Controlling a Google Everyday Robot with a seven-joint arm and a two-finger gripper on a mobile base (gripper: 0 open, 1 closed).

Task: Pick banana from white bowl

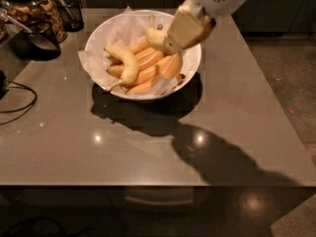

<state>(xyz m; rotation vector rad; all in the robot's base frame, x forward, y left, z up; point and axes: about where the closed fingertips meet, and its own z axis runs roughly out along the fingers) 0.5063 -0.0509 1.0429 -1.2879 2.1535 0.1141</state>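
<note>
Cable (34,98): a dark loop on the table (148,157), well left of the white bowl (94,38).
Glass jar (37,9): behind and left of the bowl, filled with brown pieces; a dark cup (34,41) stands just in front of it.
White bowl: paper-lined, on the far middle of the table.
Longer banana (126,63): on the left of the bowl's pile, thin stem toward the near rim.
Orange-yellow bananas (148,73): heaped in the middle of the bowl, under and beside the longer one.
Banana (155,37): plump and pale yellow, stem up, over the bowl's far right side and apparently raised off the pile.
Gripper (170,36): over the bowl's right rim, reaching in from the upper right; it looks closed on the banana's body, which is all it holds.
Risk, slip: the hold seems to sit near the middle, but the banana could swing or drop back into the bowl.
Risk, snag: its low end is close to the heap and paper; dragging sideways could pull either over the rim.
Writing: none readable on jar, bowl or arm.
</note>
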